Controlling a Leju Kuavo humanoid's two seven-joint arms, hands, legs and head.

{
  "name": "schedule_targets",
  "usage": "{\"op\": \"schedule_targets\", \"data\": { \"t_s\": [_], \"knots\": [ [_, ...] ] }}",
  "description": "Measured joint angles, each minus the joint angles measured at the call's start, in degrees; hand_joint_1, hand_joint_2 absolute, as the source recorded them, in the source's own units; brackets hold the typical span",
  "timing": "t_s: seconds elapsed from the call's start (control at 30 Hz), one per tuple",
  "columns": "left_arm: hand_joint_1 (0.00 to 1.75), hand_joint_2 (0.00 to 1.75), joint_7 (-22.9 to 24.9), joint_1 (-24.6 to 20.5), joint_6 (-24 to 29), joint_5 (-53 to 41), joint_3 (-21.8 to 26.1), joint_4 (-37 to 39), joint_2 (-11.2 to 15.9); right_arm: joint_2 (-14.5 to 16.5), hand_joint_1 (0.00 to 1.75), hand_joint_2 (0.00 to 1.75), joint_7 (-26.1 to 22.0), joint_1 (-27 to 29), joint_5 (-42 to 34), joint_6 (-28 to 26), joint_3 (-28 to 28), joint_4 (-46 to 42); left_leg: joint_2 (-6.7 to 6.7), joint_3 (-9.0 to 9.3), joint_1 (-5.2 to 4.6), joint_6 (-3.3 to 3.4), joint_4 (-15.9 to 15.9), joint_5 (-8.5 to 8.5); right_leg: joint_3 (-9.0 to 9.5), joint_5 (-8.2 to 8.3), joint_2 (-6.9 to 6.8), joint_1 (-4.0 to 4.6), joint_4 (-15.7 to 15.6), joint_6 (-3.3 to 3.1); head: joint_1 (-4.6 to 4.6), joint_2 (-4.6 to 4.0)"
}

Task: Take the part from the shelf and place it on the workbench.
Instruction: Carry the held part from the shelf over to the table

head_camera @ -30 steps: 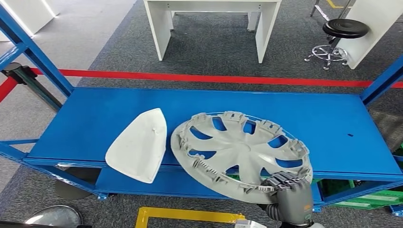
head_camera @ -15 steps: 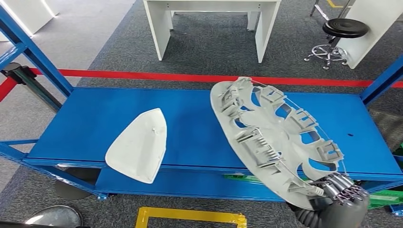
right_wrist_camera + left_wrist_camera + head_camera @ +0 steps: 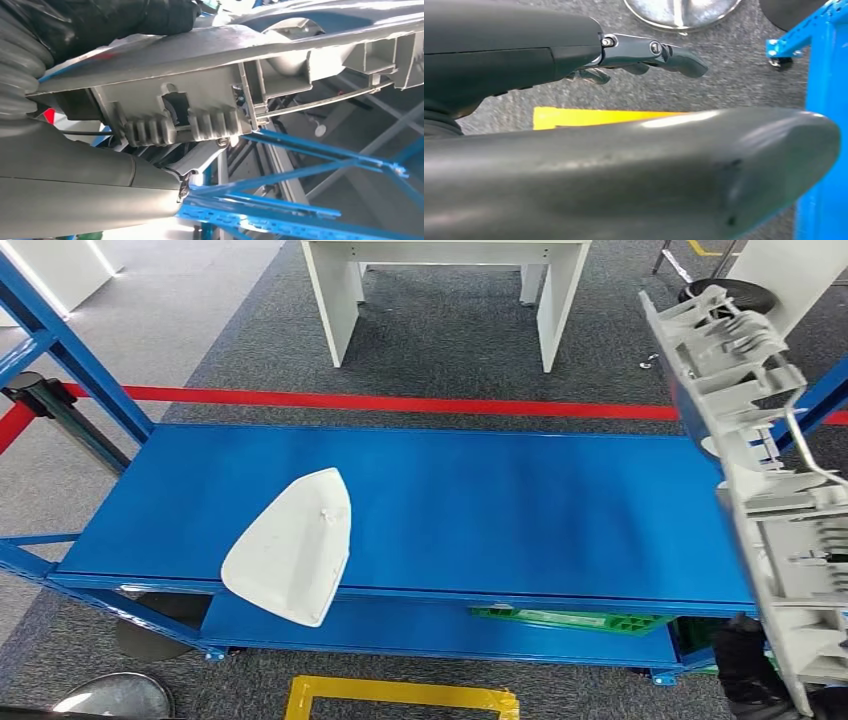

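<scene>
A grey wheel cover (image 3: 760, 470) stands almost edge-on at the right of the head view, lifted clear of the blue shelf (image 3: 480, 500). My right hand (image 3: 748, 672) grips its lower rim from below. In the right wrist view the thumb (image 3: 85, 192) lies on the cover's smooth outer face. A white teardrop-shaped part (image 3: 290, 545) lies on the shelf's front left, overhanging the front edge. My left hand (image 3: 649, 52) hangs by the floor with its fingers stretched out and nothing in them.
A white desk (image 3: 450, 290) stands beyond a red barrier belt (image 3: 400, 402). A black stool (image 3: 725, 300) is at the back right. Green crates (image 3: 570, 618) sit on the lower shelf level. Yellow floor tape (image 3: 400, 698) runs in front of the shelf, whose blue uprights (image 3: 80, 360) flank it.
My right hand has lifted the wheel cover from lying flat on the shelf and swung it up and to the right, until it stands nearly edge-on. The white part has not moved.
</scene>
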Motion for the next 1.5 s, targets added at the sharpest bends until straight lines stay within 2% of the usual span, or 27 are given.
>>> {"op": "schedule_targets", "data": {
  "t_s": [0.2,0.87,0.93,1.0,1.07,1.13,1.17,1.2,1.23,1.3,1.33,1.37,1.4,1.47,1.5],
  "knots": [
    [0.0,0.0,-2.32,0.07,-4.55,0.9,0.15,-0.02,-0.02,0.22,1.75,1.75,0.01,0.09,-1.97,0.02,-0.72,-3.58,0.0,0.01,0.0,0.0,0.0,0.0,0.01,0.0,0.0,0.0,0.0,0.0,0.0,0.0],
    [0.0,0.0,-2.41,0.36,-6.2,3.45,-0.22,-0.02,-0.64,0.97,1.75,1.75,0.02,1.53,-4.37,0.08,-1.88,-5.32,0.0,0.0,0.0,0.0,0.0,-0.01,0.0,0.0,0.01,0.0,0.0,0.0,0.0,0.0],
    [0.0,0.0,-2.43,0.47,-6.13,3.77,-0.4,-0.02,-0.62,0.86,1.75,1.75,0.04,1.82,-4.87,0.08,-1.92,-5.16,-0.01,-0.03,-0.14,0.4,0.01,0.03,0.15,0.33,-0.05,-0.26,-0.45,0.38,-0.03,0.0],
    [0.0,0.0,-2.46,0.56,-5.98,3.69,-0.46,-0.02,-0.7,0.81,1.75,1.75,0.06,2.16,-3.44,0.08,-1.73,-4.67,0.12,0.78,-0.03,1.28,-1.68,0.97,0.39,0.48,-0.04,-0.39,-1.07,0.89,-0.15,0.0],
    [0.0,0.0,-2.47,0.58,-5.95,3.28,-0.46,-0.02,-0.88,0.76,1.75,1.75,0.01,2.43,-1.35,0.08,-1.23,-3.73,0.38,1.83,0.35,1.98,-3.87,2.18,-0.72,-1.39,0.14,-0.33,1.35,1.16,-0.03,0.0],
    [0.0,0.0,-2.46,0.61,-6.1,2.91,-0.46,-0.02,-0.96,0.61,1.75,1.75,-0.07,2.48,-0.49,0.07,-0.75,-2.67,0.56,2.02,0.59,2.11,-4.31,2.44,-3.9,-4.7,0.25,-0.65,8.12,1.64,0.18,0.0],
    [0.0,0.0,-2.46,0.62,-6.26,2.9,-0.49,-0.02,-0.99,0.5,1.75,1.75,-0.07,2.5,-0.4,0.06,-0.53,-2.14,0.58,1.99,0.72,2.0,-4.23,2.38,-5.48,-5.77,0.25,-0.89,11.39,1.98,0.17,0.0],
    [0.0,0.0,-2.46,0.64,-6.44,3.04,-0.6,-0.02,-1.04,0.39,1.75,1.75,-0.03,2.54,-0.4,0.06,-0.32,-1.53,0.58,1.98,0.94,1.75,-4.03,2.23,-6.32,-5.78,0.22,-1.19,13.03,2.39,0.17,0.0],
    [0.0,0.0,-2.46,0.68,-6.61,3.35,-0.79,-0.02,-1.1,0.28,1.75,1.75,0.02,2.56,-0.42,0.06,-0.12,-0.89,0.56,1.95,1.28,1.34,-3.69,1.98,-6.14,-4.72,0.16,-1.52,12.56,2.86,0.16,0.0],
    [0.0,0.0,-2.45,0.82,-6.7,3.98,-1.36,-0.02,-1.15,0.03,1.75,1.75,0.06,2.39,-0.57,0.06,0.27,0.36,0.46,1.75,2.15,-0.08,-2.19,1.0,-3.24,-1.36,-0.04,-2.18,6.63,4.09,0.21,0.0],
    [0.0,0.0,-2.45,0.86,-6.6,4.21,-1.56,-0.03,-1.0,-0.1,1.75,1.75,0.04,2.2,-0.66,0.06,0.45,0.9,0.43,1.43,2.4,-0.92,-1.08,0.34,-1.84,-0.56,-0.07,-2.32,3.96,4.44,0.5,0.0],
    [0.0,0.0,-2.45,0.88,-6.44,4.33,-1.72,-0.03,-0.9,-0.24,1.75,1.75,0.01,2.06,-0.75,0.06,0.68,1.38,0.4,0.94,2.45,-1.64,0.0,-0.17,-1.11,-0.46,0.0,-2.37,2.57,4.15,0.69,0.0],
    [0.0,0.0,-2.45,0.89,-6.26,4.42,-1.78,-0.03,-0.83,-0.36,1.75,1.75,0.0,1.98,-0.84,0.06,0.87,1.8,0.39,0.52,2.34,-2.15,0.78,-0.49,-1.14,-1.08,0.12,-2.27,2.63,3.62,0.64,0.0],
    [0.0,0.0,-2.46,0.95,-6.02,4.51,-1.85,-0.01,-0.9,-0.49,1.75,1.75,0.03,2.05,-0.92,0.06,1.18,2.53,0.39,-0.05,2.23,-2.62,1.4,-0.63,-1.85,-1.34,0.32,-2.21,3.72,2.05,0.07,0.0],
    [0.0,0.0,-2.46,0.98,-5.98,4.51,-1.86,0.0,-0.94,-0.51,1.75,1.75,0.07,2.08,-0.94,0.06,1.25,2.81,0.33,-0.16,2.31,-2.73,1.64,-0.97,-2.12,-1.36,0.33,-2.16,4.0,1.63,-0.32,0.0]
  ]
}}
